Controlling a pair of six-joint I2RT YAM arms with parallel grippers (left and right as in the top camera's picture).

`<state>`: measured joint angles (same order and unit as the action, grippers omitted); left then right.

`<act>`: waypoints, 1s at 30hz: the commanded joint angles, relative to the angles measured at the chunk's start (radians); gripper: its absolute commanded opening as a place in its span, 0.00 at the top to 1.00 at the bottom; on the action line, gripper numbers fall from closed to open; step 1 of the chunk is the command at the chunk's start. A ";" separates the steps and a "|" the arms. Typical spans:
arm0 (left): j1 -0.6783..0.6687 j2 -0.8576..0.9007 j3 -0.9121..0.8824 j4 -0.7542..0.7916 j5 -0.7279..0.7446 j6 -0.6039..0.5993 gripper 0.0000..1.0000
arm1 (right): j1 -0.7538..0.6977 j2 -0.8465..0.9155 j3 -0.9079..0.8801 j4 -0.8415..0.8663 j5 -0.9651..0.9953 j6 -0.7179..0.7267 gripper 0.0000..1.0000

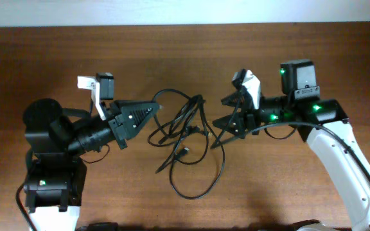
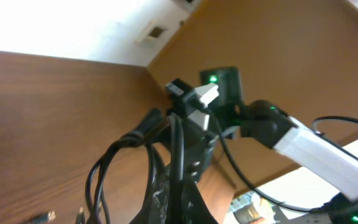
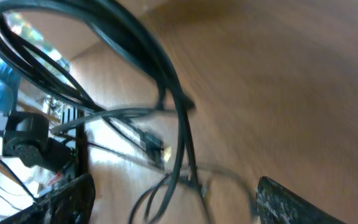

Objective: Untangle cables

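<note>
Three cameras, one table (image 1: 44, 51).
One camera hangs overhead and looks straight down from some way off, taking in the whole tabletop with the cables (image 1: 185, 128) near the middle. The left wrist camera sits low and close, looking across the cables towards the right arm (image 2: 316, 149). The right wrist camera is nearer still, tilted and blurred. All three views share the cables.
</note>
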<state>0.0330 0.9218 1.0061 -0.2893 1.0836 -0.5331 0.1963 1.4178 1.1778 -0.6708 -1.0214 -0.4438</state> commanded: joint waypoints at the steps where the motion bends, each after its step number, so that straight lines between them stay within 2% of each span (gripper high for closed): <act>1: -0.066 -0.013 0.016 0.035 0.043 -0.039 1.00 | 0.074 -0.002 0.002 0.057 -0.068 -0.050 0.19; 3: -0.087 -0.013 0.016 0.044 0.042 -0.039 1.00 | 0.109 -0.002 0.002 0.064 -0.068 -0.049 0.37; 4: -0.086 -0.013 0.016 0.055 0.038 -0.039 1.00 | 0.118 -0.002 0.002 0.062 -0.069 -0.049 0.55; 7: -0.086 -0.011 0.016 0.053 -0.007 -0.013 1.00 | 0.124 -0.002 0.002 0.044 -0.095 -0.045 0.96; 9: -0.086 -0.011 0.016 0.040 -0.056 0.069 0.99 | 0.123 -0.003 0.002 0.027 -0.088 -0.029 0.96; 10: -0.086 -0.011 0.016 0.011 -0.104 0.134 0.74 | 0.116 -0.003 0.002 0.028 -0.060 0.010 0.96; 12: -0.086 -0.011 0.016 -0.079 -0.212 0.248 0.01 | 0.090 -0.003 0.002 0.020 -0.006 0.106 0.96; 15: -0.087 -0.011 0.016 -0.121 -0.220 0.412 0.01 | 0.064 -0.004 0.002 0.016 0.056 0.236 0.96; 18: -0.087 -0.011 0.016 -0.152 -0.220 0.616 0.01 | 0.067 -0.011 0.002 -0.006 0.068 0.248 0.96; 23: -0.096 0.033 0.016 -0.186 -0.220 0.877 0.01 | 0.108 -0.016 0.002 -0.033 0.065 0.248 0.96; 28: -0.176 0.101 0.016 -0.202 -0.223 0.955 0.01 | 0.207 -0.015 0.002 -0.034 0.107 0.268 0.96; 30: -0.211 0.125 0.016 -0.203 -0.319 0.954 0.01 | 0.245 -0.015 0.002 -0.042 0.137 0.288 0.96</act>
<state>-0.1410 1.0229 1.0103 -0.4900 0.8547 0.3786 0.4061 1.4178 1.1782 -0.7055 -0.9115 -0.1844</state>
